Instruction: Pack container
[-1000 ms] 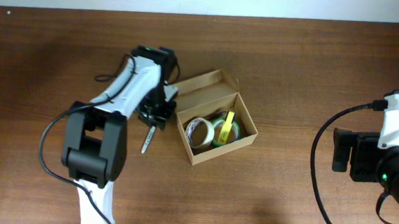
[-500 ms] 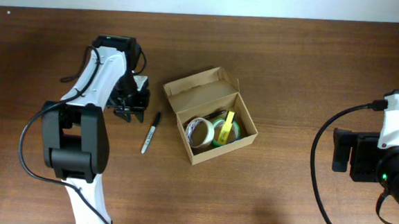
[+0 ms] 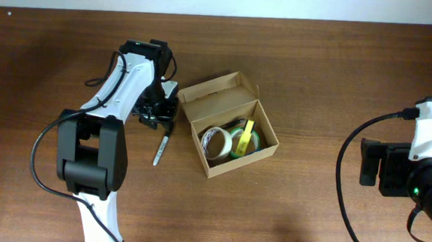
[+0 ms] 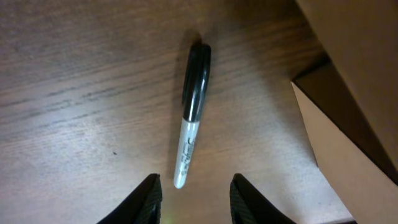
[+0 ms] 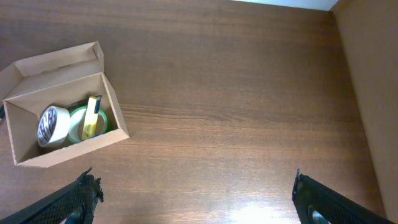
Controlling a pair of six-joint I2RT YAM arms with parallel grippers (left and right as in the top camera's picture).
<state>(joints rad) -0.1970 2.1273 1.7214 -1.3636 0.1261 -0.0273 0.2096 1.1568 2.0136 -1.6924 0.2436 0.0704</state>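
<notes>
Left gripper point(image 4: 196, 199) is seen parted, with nothing held between the fingers point(image 4: 151, 196), and it is hung over the table point(image 3: 317, 67). A black-capped pen point(image 4: 191, 112) is noted lying flat just ahead of the tips, untouched. The container point(image 3: 242, 160) is found just right of the pen, near table centre, flap lid thrown back, with tape rolls point(image 3: 215, 141) inside. Right gripper point(image 5: 196, 199) is spread wide and empty, well apart at the table's right.

No wording can be read for certain. The marker point(image 4: 187, 142) lying on the worktop carries a line of dark script along its pale barrel, too blurred to make out. The white tape roll point(image 5: 51, 122) inside the cardboard box point(image 5: 58, 154) shows dark printing, also illegible.
</notes>
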